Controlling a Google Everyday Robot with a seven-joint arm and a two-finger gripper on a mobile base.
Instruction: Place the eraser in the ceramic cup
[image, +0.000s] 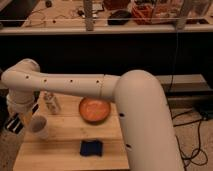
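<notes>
The eraser (91, 148), a dark blue rectangular block, lies flat on the wooden table (65, 155) near its front middle. The ceramic cup (39, 126), small and off-white, stands upright at the table's left side. My gripper (15, 122) hangs at the left edge of the table, right beside the cup on its left and well away from the eraser. The white arm reaches across the view from the right and hides the table's right side.
A clear glass jar (51, 103) stands behind the cup. A wide orange bowl (95, 110) sits at the table's back middle. A dark counter with clutter runs behind the table. Cables lie on the floor at right.
</notes>
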